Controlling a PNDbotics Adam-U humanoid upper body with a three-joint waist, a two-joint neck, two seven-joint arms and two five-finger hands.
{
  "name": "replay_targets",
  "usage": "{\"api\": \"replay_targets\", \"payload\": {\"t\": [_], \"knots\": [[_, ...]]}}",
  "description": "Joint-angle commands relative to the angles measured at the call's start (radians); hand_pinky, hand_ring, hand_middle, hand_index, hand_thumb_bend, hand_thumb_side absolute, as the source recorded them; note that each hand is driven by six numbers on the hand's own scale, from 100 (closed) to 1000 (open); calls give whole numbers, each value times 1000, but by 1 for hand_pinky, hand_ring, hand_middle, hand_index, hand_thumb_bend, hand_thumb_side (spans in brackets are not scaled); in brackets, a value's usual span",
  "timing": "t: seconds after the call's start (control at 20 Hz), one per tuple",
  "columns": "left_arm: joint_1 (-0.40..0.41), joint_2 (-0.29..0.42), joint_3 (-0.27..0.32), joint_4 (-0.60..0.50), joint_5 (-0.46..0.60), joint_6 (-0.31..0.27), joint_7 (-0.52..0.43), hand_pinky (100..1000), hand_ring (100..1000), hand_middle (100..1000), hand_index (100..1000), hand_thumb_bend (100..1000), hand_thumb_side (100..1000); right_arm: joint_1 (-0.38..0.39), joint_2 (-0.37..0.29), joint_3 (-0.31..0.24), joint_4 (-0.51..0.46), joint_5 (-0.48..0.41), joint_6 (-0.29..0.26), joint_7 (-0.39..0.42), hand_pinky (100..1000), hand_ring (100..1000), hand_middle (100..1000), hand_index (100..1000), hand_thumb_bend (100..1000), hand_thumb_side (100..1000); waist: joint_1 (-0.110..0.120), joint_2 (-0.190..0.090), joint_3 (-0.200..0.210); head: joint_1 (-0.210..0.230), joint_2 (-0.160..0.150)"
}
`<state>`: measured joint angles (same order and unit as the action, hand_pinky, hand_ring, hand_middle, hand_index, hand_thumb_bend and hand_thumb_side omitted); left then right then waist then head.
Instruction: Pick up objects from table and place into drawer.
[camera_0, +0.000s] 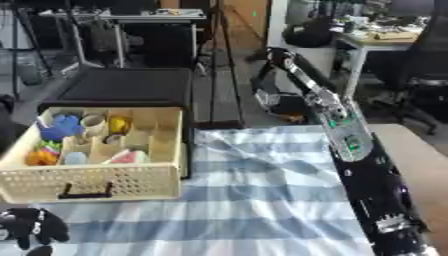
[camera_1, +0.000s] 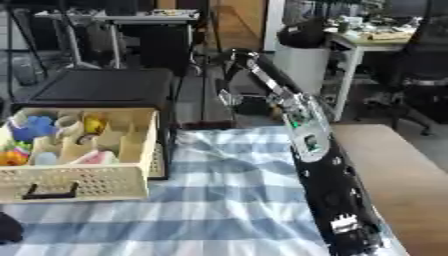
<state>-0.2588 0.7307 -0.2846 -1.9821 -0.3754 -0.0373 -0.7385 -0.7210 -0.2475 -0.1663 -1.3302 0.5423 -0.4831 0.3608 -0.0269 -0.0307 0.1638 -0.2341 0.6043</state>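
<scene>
At the lower left corner the left hand (camera_0: 31, 227) shows as a dark, blurred shape held above the blue-and-white checked cloth (camera_0: 262, 200); whether its fingers are spread or curled cannot be told. Just above it and apart from it stands the drawer (camera_0: 92, 182) — a cream, perforated basket with a dark handle on its front wall, pulled out from a black cabinet (camera_0: 131, 85) behind. Its compartments hold small objects: a blue thing (camera_0: 63, 125) at the far left, a pale cup-like thing (camera_0: 93, 122) beside it, a yellow thing (camera_0: 119, 123) next, orange and green pieces (camera_0: 42, 154) at the near left, and a pink-and-white thing (camera_0: 129, 157) toward the front middle. The cloth right of the drawer lies rumpled. Along the right side the right arm (camera_0: 350, 145) stretches up and forward — its hand (camera_0: 267, 97) is held high above the table, well apart from the drawer, too blurred to tell how its fingers stand.
</scene>
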Motion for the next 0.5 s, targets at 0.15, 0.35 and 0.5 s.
{"api": "replay_targets", "payload": {"t": [0.15, 0.35, 0.5], "knots": [[-51, 28, -42, 5, -44, 80, -61, 688, 746, 807, 841, 100, 1000, -21, -8, -7, -32, -16, 4, 9, 728, 569, 757, 831, 100, 309, 4, 3, -14, 7, -5], [-63, 19, -59, 50, -73, 99, -54, 728, 775, 835, 860, 100, 1000, -21, -8, -9, -39, -19, 9, 13, 728, 568, 756, 832, 100, 309, 3, 12, -24, 7, -7], [-70, 0, -70, 94, -99, 101, -28, 751, 793, 852, 878, 100, 1000, -20, -6, -10, -43, -22, 11, 15, 727, 567, 755, 832, 100, 311, 1, 15, -30, 8, -7]]}}
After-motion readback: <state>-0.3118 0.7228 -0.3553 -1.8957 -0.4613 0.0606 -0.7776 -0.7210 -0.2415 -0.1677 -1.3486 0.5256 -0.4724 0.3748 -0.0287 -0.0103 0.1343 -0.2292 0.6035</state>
